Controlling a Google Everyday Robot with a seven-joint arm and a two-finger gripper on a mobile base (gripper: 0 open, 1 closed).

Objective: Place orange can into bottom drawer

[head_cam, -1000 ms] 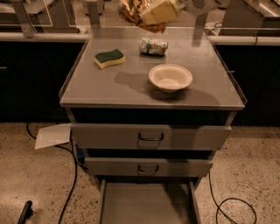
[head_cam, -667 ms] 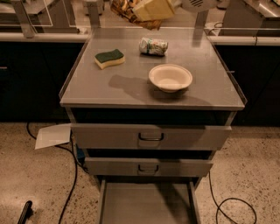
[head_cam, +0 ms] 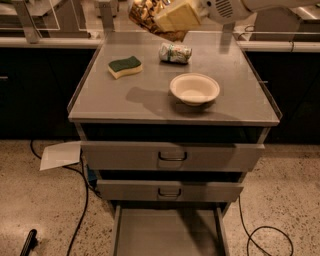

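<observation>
My gripper is at the top of the view, above the back of the cabinet top, shut on the orange can, a shiny golden-orange dented can with brown mottling held in the air. One pale yellow finger lies across the can. The bottom drawer is pulled open at the foot of the cabinet, showing a flat grey floor with nothing in it. It lies far below and in front of the gripper.
On the grey cabinet top lie a green-and-yellow sponge, a white-and-green patterned can on its side and a white bowl. Two upper drawers with dark handles stand slightly out. Cables and a sheet of paper lie on the floor.
The gripper with the orange can has moved a little left. Nothing on the cabinet has moved.
</observation>
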